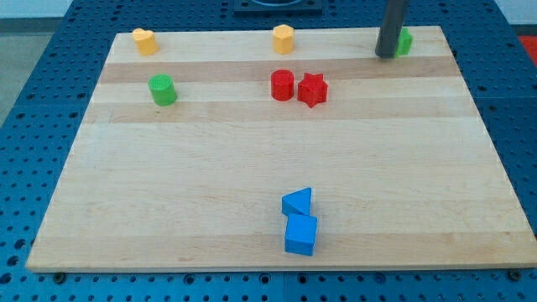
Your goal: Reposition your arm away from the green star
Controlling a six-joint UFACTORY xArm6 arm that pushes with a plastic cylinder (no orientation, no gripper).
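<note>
A green block, partly hidden behind my rod so that its shape is hard to make out, sits at the view's top right corner of the wooden board. My tip rests on the board just left of it, touching or nearly touching it. A green cylinder stands at the view's upper left.
A yellow block sits at the top left and another yellow block at the top centre. A red cylinder and a red star sit side by side. A blue triangle and a blue cube lie near the bottom edge.
</note>
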